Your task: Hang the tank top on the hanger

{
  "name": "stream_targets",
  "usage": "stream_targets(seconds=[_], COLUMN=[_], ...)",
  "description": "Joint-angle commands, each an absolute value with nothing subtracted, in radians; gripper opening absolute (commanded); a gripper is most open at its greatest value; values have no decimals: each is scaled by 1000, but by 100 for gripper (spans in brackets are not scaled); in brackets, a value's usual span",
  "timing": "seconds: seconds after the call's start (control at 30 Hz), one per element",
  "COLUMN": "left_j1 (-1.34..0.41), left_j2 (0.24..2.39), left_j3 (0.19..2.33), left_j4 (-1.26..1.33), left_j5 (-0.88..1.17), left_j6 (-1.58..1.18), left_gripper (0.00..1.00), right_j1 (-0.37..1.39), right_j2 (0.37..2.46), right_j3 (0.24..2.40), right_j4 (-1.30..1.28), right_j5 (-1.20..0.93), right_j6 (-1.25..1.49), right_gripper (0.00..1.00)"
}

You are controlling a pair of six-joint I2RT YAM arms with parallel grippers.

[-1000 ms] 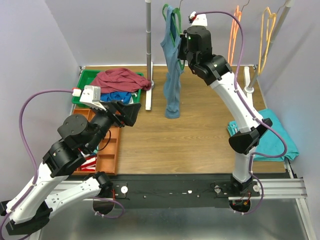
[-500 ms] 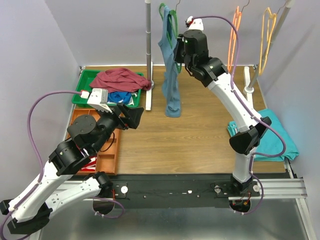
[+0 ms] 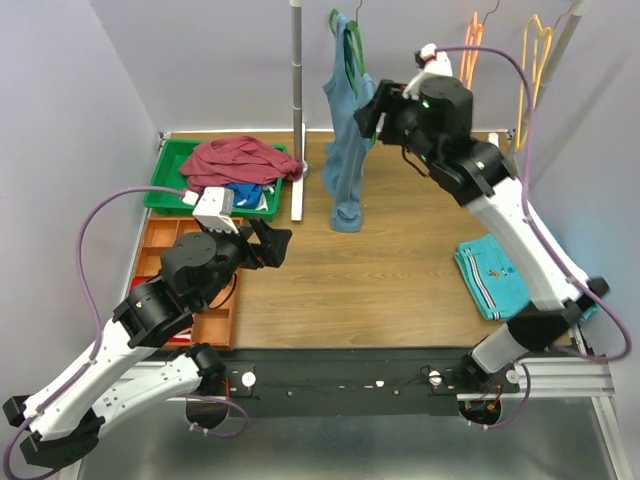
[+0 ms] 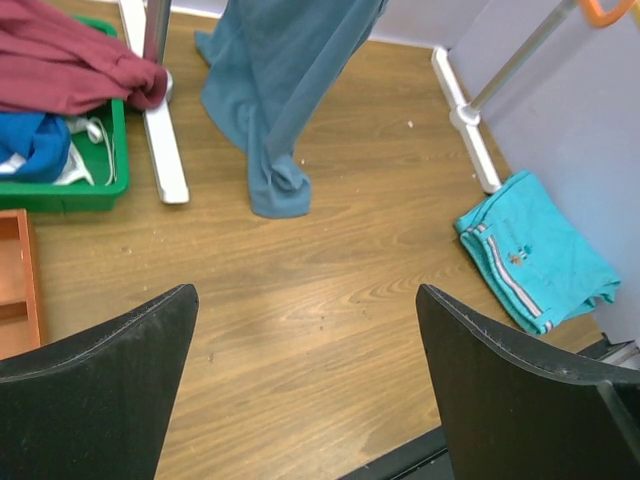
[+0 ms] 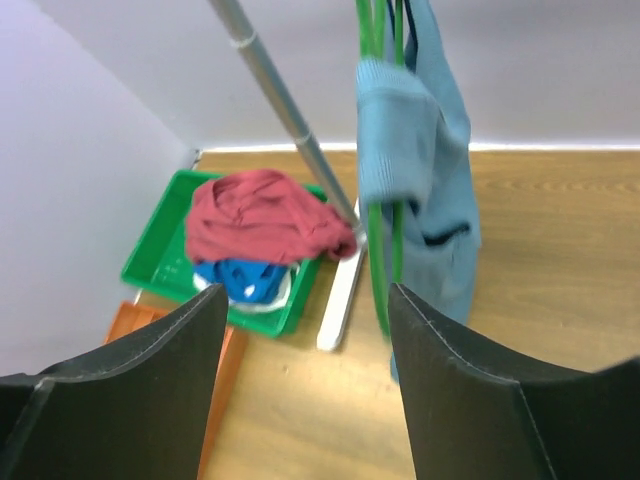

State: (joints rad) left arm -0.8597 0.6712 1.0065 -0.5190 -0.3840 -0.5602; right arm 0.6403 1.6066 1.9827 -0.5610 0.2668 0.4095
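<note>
**A:** Slate-blue fabric is what we look for first. From above, the tank top [image 3: 345,150] hangs from the hanger [image 3: 349,40] over the middle of the bench's [image 3: 400,270] far edge, just beside the pole [image 3: 296,100].

**B:** Our right end effector [image 3: 373,112] sits just beside it, jaws apart and gripping nothing. The left end effector [image 3: 270,245] is well apart from it, over the bench left of its middle, spread wide and empty too.

**A:** In the left wrist view we see the hem bunched low, seemingly resting on the bench.

**B:** In the right wrist view one strap is gathered over the hanger's wire, and the rest droops to one side. We cannot tell whether the second strap is on.

**A:** So we judge the hanging mostly done. What's left is checking that strap and drawing the right arm clear.
</note>
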Motion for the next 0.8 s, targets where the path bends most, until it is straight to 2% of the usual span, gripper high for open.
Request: stream_targets(seconds=[0.0, 0.07, 0.27, 0.3, 0.37, 0.43, 0.6, 0.77], left_j1=[-862, -862, -861, -861, -861, -861, -861, -862], left_j2=[690, 689, 712, 718, 732, 739, 750, 753], left_j3=[959, 937, 850, 841, 839, 828, 726, 670], left_j4=[-528, -503, -471, -468, -472, -486, -468, -485], left_j5=[-362, -344, -324, -310, -298, -298, -285, -360], left_j6=[-601, -607, -630, -627, -618, -620, -675, -775], left_gripper=[99, 99, 99, 99, 99, 99, 99, 99], right_j1=[643, 643, 644, 643, 643, 643, 643, 644], right_j2=[1418, 1311, 1036, 975, 916, 847, 767, 655], right_j3=[1787, 1645, 1164, 1110, 970, 905, 803, 652], right_j4=[-519, -508, -384, -361, -353, -359, -436, -379], right_j5=[183, 166, 6, -44, -61, -60, -11, 38], right_j6=[477, 506, 621, 639, 672, 676, 644, 638], right_gripper=[73, 73, 85, 91, 96, 100, 100, 100])
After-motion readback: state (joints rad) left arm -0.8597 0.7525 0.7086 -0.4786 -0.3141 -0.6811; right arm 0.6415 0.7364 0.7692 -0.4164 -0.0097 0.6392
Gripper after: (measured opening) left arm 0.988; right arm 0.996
